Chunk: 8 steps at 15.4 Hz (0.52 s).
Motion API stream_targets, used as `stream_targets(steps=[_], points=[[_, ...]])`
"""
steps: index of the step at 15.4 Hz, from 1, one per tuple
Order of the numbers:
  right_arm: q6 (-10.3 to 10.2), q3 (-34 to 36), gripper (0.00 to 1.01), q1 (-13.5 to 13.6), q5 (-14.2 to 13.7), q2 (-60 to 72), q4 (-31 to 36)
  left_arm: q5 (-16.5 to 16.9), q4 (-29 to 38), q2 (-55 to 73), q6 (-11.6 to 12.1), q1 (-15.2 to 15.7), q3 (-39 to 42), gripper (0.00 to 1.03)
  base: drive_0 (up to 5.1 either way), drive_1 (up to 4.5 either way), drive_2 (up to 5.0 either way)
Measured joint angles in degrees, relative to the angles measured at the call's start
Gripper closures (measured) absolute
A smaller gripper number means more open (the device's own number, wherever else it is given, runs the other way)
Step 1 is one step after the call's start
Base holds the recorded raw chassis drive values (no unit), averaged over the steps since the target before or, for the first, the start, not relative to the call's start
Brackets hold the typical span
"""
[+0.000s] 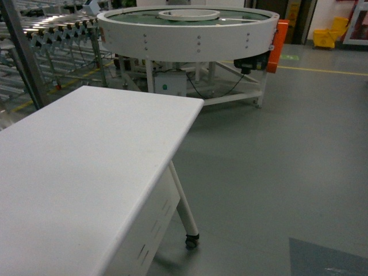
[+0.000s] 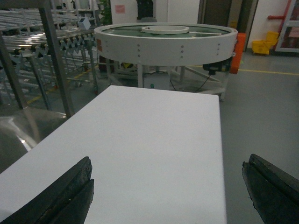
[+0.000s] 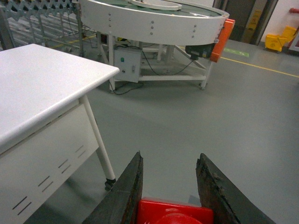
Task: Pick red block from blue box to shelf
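Grey warehouse floor is all that's under the right gripper (image 3: 169, 186), which has the red block (image 3: 174, 213) pinched between its fingers, so any slip drops it before the shelf (image 2: 42, 42), while the left gripper (image 2: 168, 191) hangs wide open over the white table (image 2: 154, 140).

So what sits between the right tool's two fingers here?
The red block, stud up, sits between the right tool's dark fingers in the right wrist view.
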State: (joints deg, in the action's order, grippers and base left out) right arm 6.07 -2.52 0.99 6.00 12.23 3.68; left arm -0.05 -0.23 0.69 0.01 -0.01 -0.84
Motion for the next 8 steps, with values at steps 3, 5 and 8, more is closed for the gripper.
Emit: stream_targets(steps=[3,5,8], points=[[0.00,0.00,0.72,0.00,0.00,0.00,0.00,0.00,0.00,0.00,0.00,0.00,0.00,0.05,-1.5,-1.47,-1.5],[0.00,0.00,0.72,0.00,0.00,0.00,0.00,0.00,0.00,0.00,0.00,0.00,0.00,0.05,-1.5,-1.47,-1.5],[0.00,0.00,0.72,0.00,0.00,0.00,0.00,0.02,0.00,0.00,0.00,0.00,0.00,0.05,-1.5,-1.47,-1.5]])
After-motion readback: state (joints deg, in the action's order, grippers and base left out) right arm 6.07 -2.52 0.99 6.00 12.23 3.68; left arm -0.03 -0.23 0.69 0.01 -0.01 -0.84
